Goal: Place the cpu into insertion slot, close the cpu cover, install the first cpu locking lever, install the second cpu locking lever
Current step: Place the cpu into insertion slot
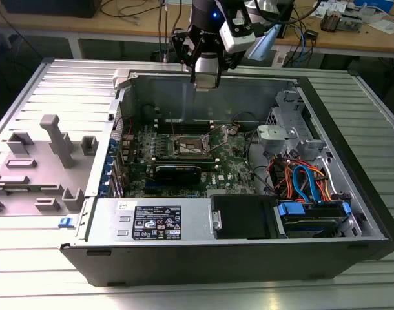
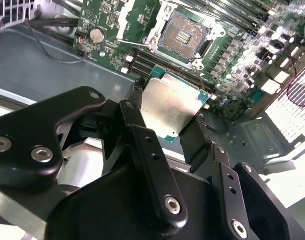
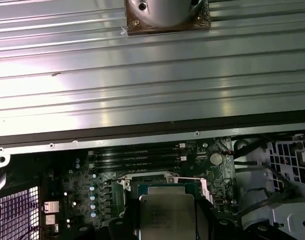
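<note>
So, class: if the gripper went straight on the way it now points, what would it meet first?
Probably the open insertion slot on the motherboard; the cpu held in the gripper would touch first. Depth is unclear, so it might land just beside.

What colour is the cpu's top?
Dull silver-grey; the cpu shows best in the second wrist view.

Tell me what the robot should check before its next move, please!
1. cpu gripped between the fingers: ok.
2. Insertion slot empty, contacts bare: ok.
3. cpu cover swung open off the slot: ok.
4. cpu down in the slot: not ok, it hangs above the motherboard.
5. cpu corners matched to the slot: cannot tell.
</note>
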Controlling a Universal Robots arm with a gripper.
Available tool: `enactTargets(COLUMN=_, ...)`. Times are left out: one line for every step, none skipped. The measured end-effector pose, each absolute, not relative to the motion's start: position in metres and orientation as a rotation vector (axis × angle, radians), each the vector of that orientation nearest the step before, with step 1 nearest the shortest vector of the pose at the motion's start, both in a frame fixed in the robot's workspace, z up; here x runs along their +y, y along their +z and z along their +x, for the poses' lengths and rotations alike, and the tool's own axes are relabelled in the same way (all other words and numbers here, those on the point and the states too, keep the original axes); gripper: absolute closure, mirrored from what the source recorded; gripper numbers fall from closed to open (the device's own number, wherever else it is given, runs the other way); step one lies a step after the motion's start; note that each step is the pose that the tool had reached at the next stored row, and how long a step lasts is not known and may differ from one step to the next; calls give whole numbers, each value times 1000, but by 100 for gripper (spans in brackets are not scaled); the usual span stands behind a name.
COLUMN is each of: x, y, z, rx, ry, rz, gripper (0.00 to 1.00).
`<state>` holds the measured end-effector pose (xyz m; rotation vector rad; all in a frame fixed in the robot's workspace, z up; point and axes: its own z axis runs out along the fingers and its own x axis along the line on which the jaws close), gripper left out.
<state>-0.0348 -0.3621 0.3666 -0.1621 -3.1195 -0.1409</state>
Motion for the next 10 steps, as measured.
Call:
enactTargets(x=-362, y=366, z=-35, rx=-3119, ry=-141, rz=-171, gripper=45)
enactTargets(x=-362, y=366, z=-35, rx=-3119, ry=-141, rz=-171, gripper=45)
enactTargets(x=-362, y=366, z=-35, rx=-3119, ry=-141, rz=-171, gripper=45)
enactTargets(x=-362, y=366, z=-35, rx=-3119, ry=-141, rz=-171, gripper=45)
enactTargets(x=-362, y=366, z=-35, rx=-3119, ry=-141, rz=-171, gripper=45)
enactTargets(x=-362, y=366, z=-35, rx=-3119, ry=-141, rz=-171, gripper=45)
enactTargets(x=-362, y=366, z=-35, rx=-3119, ry=-141, rz=-171, gripper=45)
enactTargets(x=-362, y=366, z=-35, rx=-3119, ry=-141, rz=-171, gripper=45)
enactTargets(x=-362, y=367, z=-35, rx=-3119, ry=-141, rz=-171, gripper=45)
enactTargets(x=-362, y=366, z=-35, rx=-3119, ry=-141, rz=-171, gripper=45)
